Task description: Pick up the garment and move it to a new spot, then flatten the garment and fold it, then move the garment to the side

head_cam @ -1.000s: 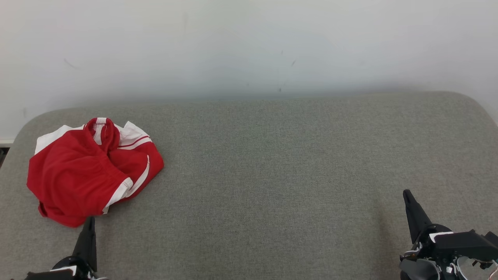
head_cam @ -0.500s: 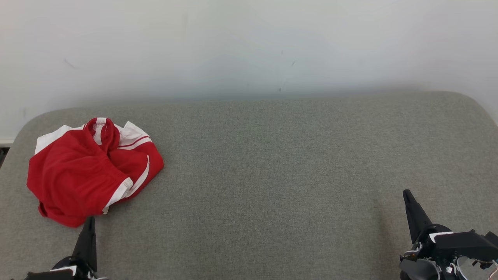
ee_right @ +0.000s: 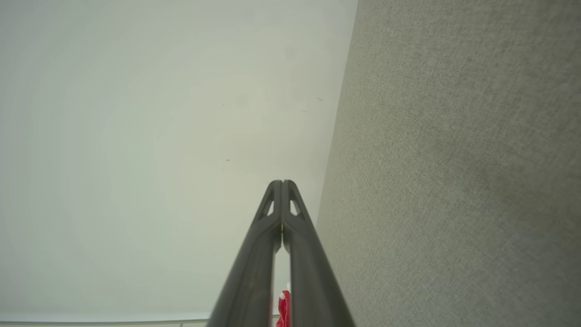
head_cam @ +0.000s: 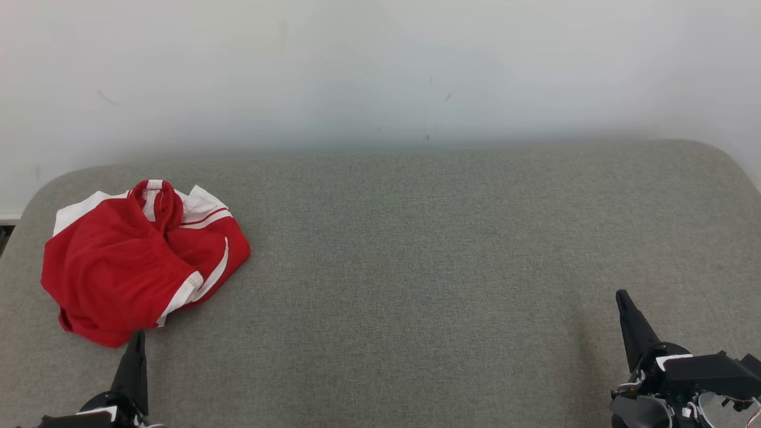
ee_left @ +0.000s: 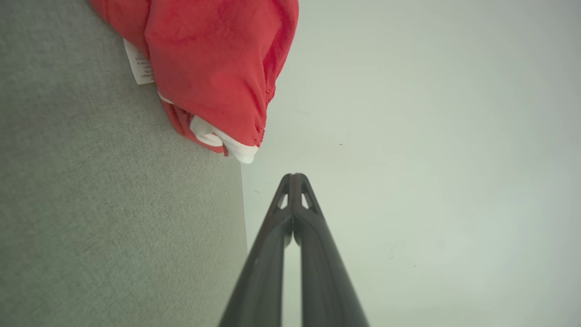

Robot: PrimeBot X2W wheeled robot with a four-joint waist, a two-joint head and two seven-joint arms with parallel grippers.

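**Desk:** Where's the garment relative to your tools?

**Me:** It's a crumpled red-and-white heap at the far left of the pad, around 9 o'clock from the centre of my head view. From my left gripper the garment lies at 12 o'clock. Its near hem is just beyond the fingertips, and I can't tell whether they touch. In my left wrist view the cloth sits up at 11 o'clock, apart from the tips.

**Desk:** And the right side?

**Me:** My right gripper is well apart from it, with the heap off towards 9 o'clock across bare pad. The left arm is clearly nearer, so I'd judge the pick is its job.

**Desk:** Any long axis to line up with?

**Me:** Nothing firm, since it's bunched up. It's a little wider than deep, roughly 9 to 3.

**Desk:** How are the tools?

**Me:** Both sets of fingers are pressed together and neither holds anything. I'd have to spread the left pair before reaching.

**Desk:** Any change from a second ago?

**Me:** No. The heap, both grippers and the camera are all exactly where they were.
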